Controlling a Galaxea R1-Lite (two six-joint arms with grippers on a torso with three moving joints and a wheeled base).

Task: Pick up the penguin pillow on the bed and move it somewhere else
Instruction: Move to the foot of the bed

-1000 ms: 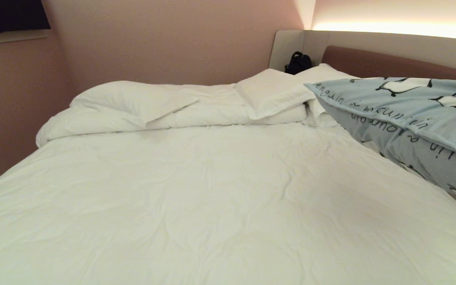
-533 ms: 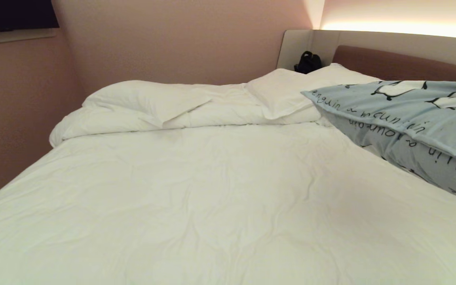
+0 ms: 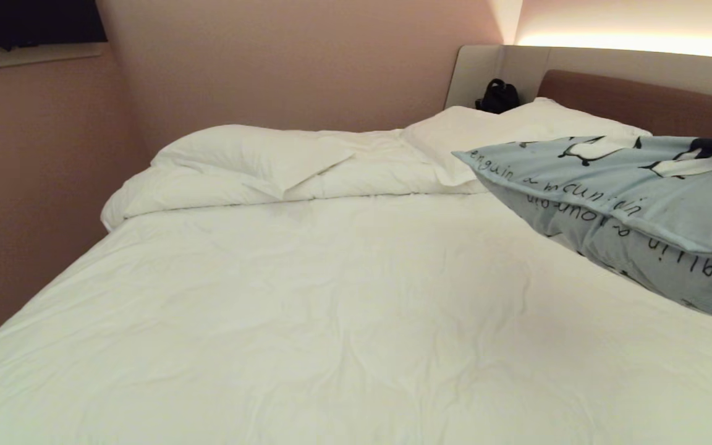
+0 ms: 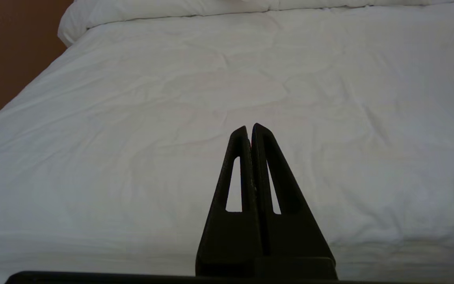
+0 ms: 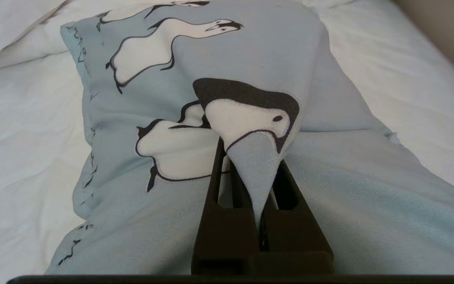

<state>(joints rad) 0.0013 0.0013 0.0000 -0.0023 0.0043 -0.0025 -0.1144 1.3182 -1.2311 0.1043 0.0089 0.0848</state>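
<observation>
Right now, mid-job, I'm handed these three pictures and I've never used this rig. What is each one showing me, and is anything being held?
The wide picture comes from the robot's head, looking over the bed. Two plain white pillows lie at its far end, near a small dark object by the headboard.

The other two come from cameras on each wrist, looking past black two-fingered grippers.

The left gripper is shut on nothing, above the white duvet.

The right gripper is shut on a pinch of fabric of the penguin pillow, the light blue one with penguins. In the head view that pillow is at the right, raised at an angle.
</observation>
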